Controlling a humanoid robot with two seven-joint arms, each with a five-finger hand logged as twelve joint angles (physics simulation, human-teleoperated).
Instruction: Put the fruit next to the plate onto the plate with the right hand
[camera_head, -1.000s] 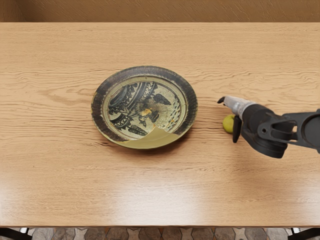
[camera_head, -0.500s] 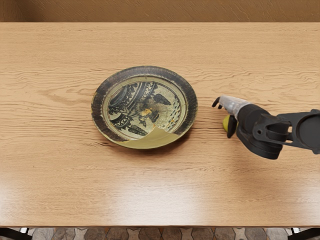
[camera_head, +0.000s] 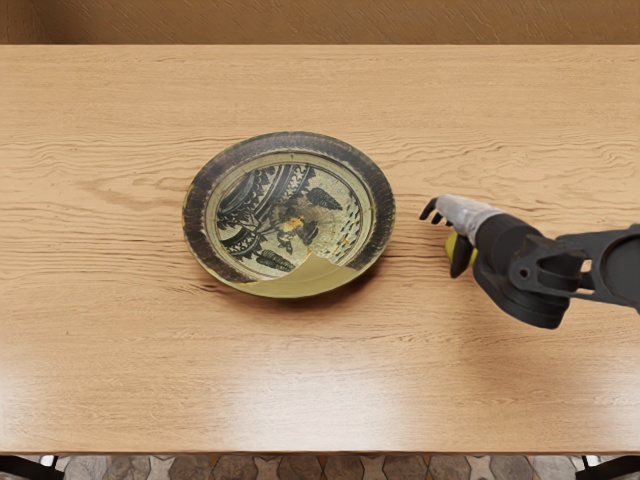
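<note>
— Where is the right hand (camera_head: 455, 228), and how far is it open?

— It is low over the bench (camera_head: 120, 350), to the right of the plate (camera_head: 197, 205). Its arm (camera_head: 560, 270) comes in from the right edge of the picture, with a thick dark wrist and a pale grey part just before the hand. How far the hand is open one cannot tell: it is seen from behind and above, and it covers its own inner side.

— Does it hold something?

— It is right at the fruit (camera_head: 450, 243). The fruit is small and yellow-green, and only a thin piece of it shows, at the lower left side of the hand; the rest is hidden by the hand. The hand seems to touch it, but whether there is a firm hold cannot be said.

— And the fruit, is it on the plate?

— No. It lies on the bench, near the right rim of the plate but apart from it, with bare wood between them. The plate is round, with a dark rim and a black and ochre drawing inside, and it stands about in the middle of the bench.
</note>
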